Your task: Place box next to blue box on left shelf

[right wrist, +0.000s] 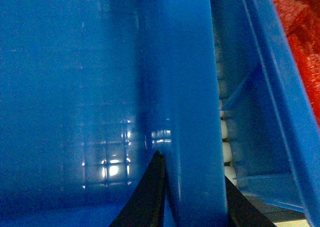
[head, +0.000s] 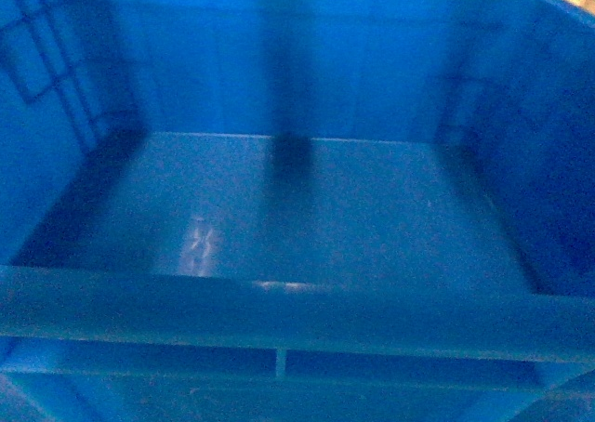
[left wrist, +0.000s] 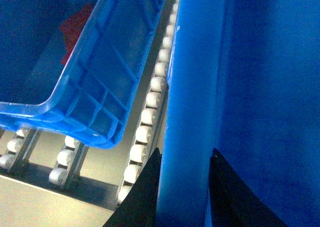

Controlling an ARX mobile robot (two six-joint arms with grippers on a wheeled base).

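Note:
The box, a large open-top blue crate, fills the head view, with its near rim [head: 279, 315] across the bottom and nothing on its smooth floor. My left gripper [left wrist: 186, 152] is shut on the box's left rim [left wrist: 192, 87], one black finger on each side of the wall. On the opposite wall, my right gripper [right wrist: 192, 167] is shut on the rim [right wrist: 185, 77] the same way. A second blue box [left wrist: 107, 72] sits just left of the held one on the shelf, a narrow gap between them. Neither gripper shows in the head view.
White roller tracks [left wrist: 150, 99] run along the shelf under and between the crates. The left neighbour holds something red [left wrist: 77, 27]. Close on the right stands another blue crate [right wrist: 265, 112] with red contents [right wrist: 300, 32]. The shelf's pale front edge [left wrist: 45, 202] is at the lower left.

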